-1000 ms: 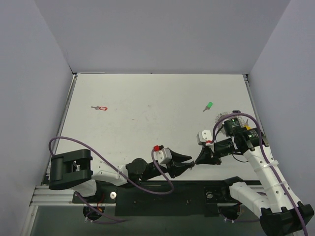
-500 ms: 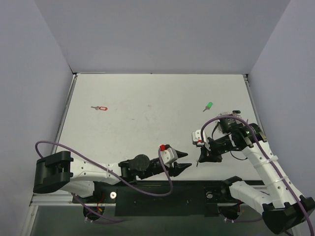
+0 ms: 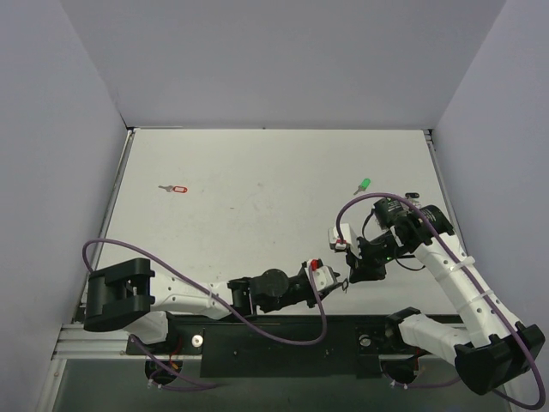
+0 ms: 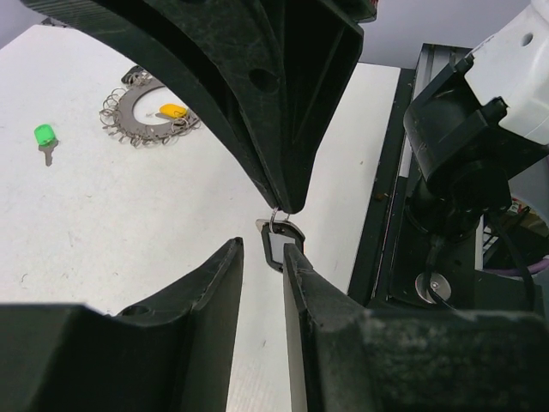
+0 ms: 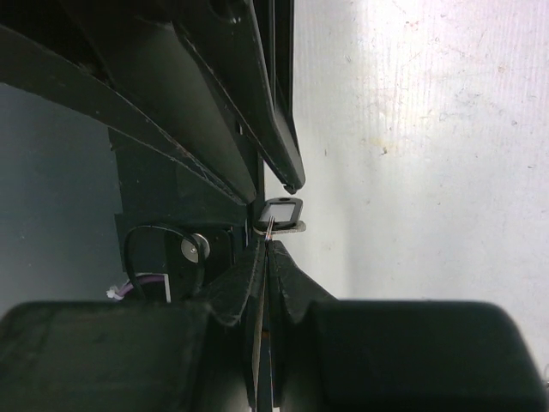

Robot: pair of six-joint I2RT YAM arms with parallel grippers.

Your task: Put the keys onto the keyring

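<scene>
Top view, right gripper: raised over the near part of the table, fingers pointing toward the left arm; the finger gap is too small to tell here.
Top view, left gripper: tip to tip with the right gripper, on its left side.
Top view, green key: flat on the table, beyond the right gripper, well apart.
Top view, red key: flat on the table, far to the left of the right gripper.
Left wrist view, dark key: its dark plastic head hangs just under the right gripper's tip, inside the gap of the left gripper's fingers, against one of them.
Left wrist view, left gripper fingers: a narrow gap, not pinched together; whether they grip the key head cannot be told.
Left wrist view, keyring: flat on the table to one side of the right gripper, well apart, fringed with small silver pieces; a yellow key lies inside its circle; the green key lies near it, not touching.
Right wrist view, right gripper fingers: pressed together on the thin silver ring of the dark key; the head sticks out past the tips.
Right wrist view, left gripper: its tip is just beyond the key head, opposite the right gripper.
</scene>
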